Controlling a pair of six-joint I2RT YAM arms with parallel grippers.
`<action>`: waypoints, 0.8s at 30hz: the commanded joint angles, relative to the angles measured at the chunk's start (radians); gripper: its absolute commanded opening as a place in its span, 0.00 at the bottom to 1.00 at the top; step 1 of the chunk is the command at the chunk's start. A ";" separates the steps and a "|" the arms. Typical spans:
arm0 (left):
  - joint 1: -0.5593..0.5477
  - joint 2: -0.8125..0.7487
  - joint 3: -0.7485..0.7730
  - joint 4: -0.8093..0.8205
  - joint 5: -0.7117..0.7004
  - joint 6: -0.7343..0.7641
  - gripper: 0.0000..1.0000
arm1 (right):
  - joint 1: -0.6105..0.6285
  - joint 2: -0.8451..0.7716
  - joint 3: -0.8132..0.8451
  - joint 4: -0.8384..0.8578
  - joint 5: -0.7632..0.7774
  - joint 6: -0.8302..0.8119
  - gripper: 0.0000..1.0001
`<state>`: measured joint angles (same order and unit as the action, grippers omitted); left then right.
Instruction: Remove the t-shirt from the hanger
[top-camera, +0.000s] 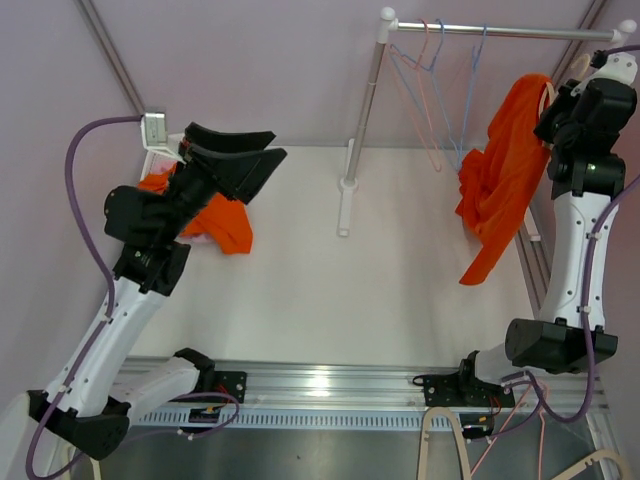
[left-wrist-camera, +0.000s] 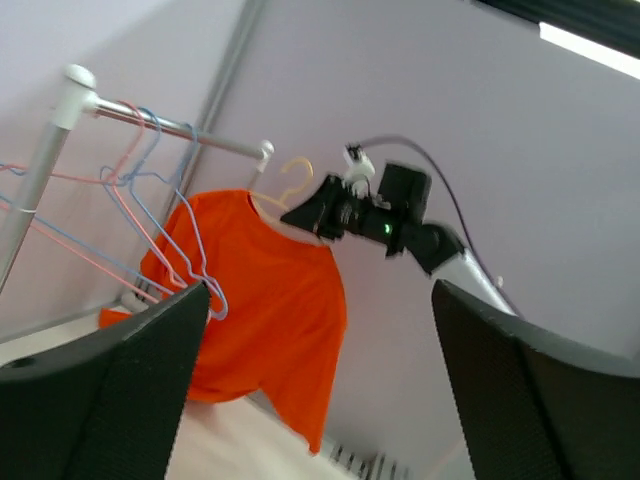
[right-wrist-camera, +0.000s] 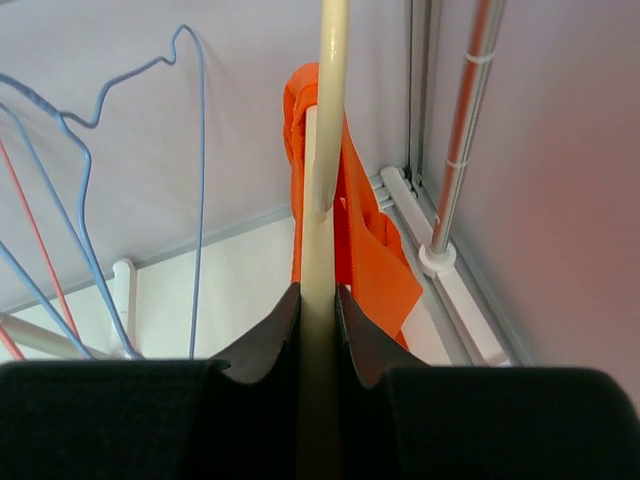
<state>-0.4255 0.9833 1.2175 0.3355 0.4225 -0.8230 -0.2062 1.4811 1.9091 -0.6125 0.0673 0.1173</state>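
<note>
Shirt not yet off: the t-shirt (top-camera: 500, 170) hangs on the hanger (right-wrist-camera: 325, 180) at the rack's (top-camera: 480, 32) right end, with the right gripper (right-wrist-camera: 318, 300) pinched narrow on the hanger's stem, so the whole pull remains. The left gripper (top-camera: 250, 152) gapes wide and empty, well left of the rack (above a second orange garment (top-camera: 225, 225)). There is bare table (top-camera: 330, 290) in front of the rack; the wire hangers (top-camera: 435, 90) just left of the shirt look the likely snag.

Left hand (top-camera: 278, 144) gapes wide, raised; right hand (right-wrist-camera: 318, 292), high, clamps the hanger (right-wrist-camera: 320, 215).
</note>
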 joint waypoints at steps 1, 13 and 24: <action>-0.048 0.007 0.086 0.000 0.163 0.117 1.00 | -0.002 -0.088 -0.057 0.060 -0.006 0.071 0.00; -0.502 0.000 -0.125 -0.145 -0.228 0.685 1.00 | 0.087 -0.410 -0.372 0.069 0.158 0.169 0.00; -0.900 0.612 0.165 -0.069 -0.674 0.992 1.00 | 0.111 -0.527 -0.354 -0.033 0.105 0.268 0.00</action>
<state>-1.2793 1.5620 1.3201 0.1844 -0.1360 0.0463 -0.1043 0.9672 1.5181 -0.6624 0.1749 0.3435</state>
